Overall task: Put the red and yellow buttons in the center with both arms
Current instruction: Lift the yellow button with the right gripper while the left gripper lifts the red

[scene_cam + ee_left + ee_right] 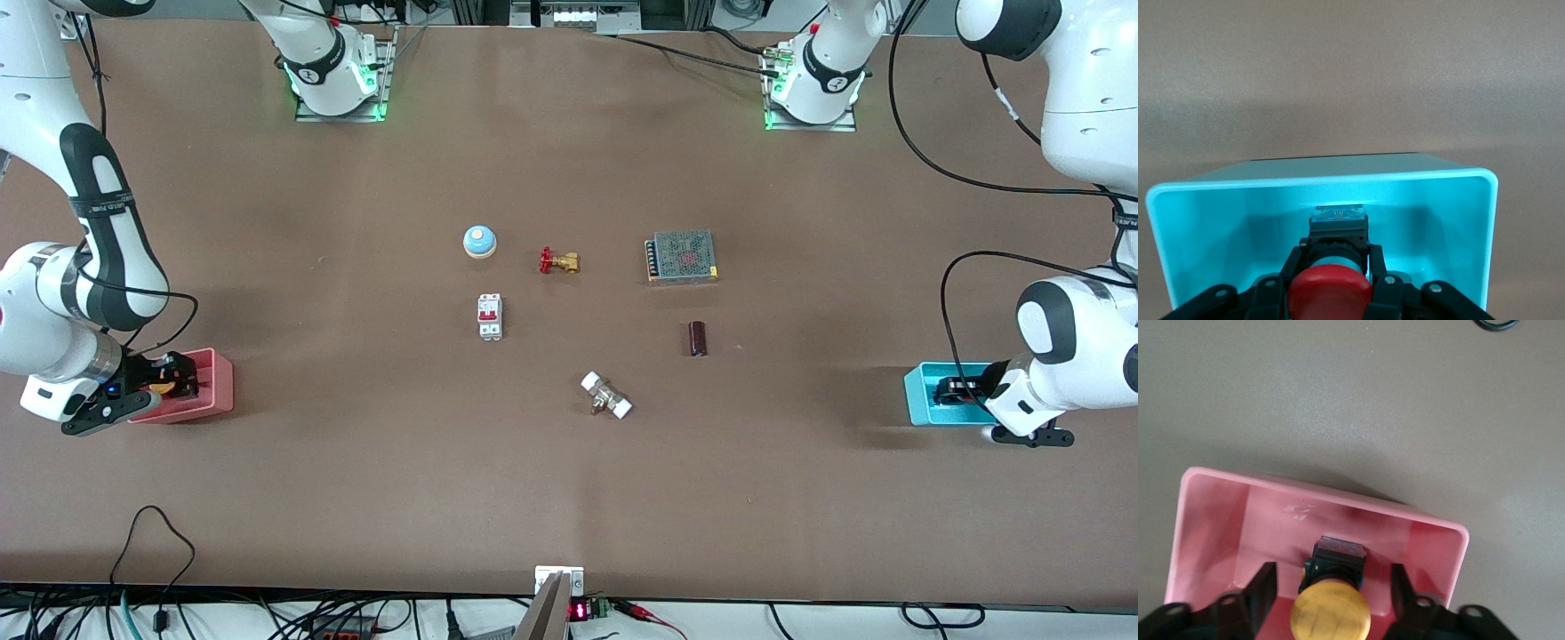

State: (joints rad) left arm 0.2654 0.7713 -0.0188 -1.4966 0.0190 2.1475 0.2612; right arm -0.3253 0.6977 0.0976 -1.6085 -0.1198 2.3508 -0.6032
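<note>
The red button (1330,293), a red cap on a black body, sits inside a cyan bin (1325,180) at the left arm's end of the table. My left gripper (1336,257) is down in that bin (925,391), its fingers closed against the button's body. The yellow button (1330,617) sits inside a pink bin (1318,490) at the right arm's end. My right gripper (1333,583) is down in that bin (209,382) and open, its fingers (1265,587) standing wide on either side of the button without touching it. The brown table center (578,329) holds several objects.
Around the center lie a blue dome (479,241), a red-handled brass valve (558,261), a white circuit breaker (490,316), a meshed power supply (682,256), a dark cylinder (697,339) and a white-ended fitting (606,396).
</note>
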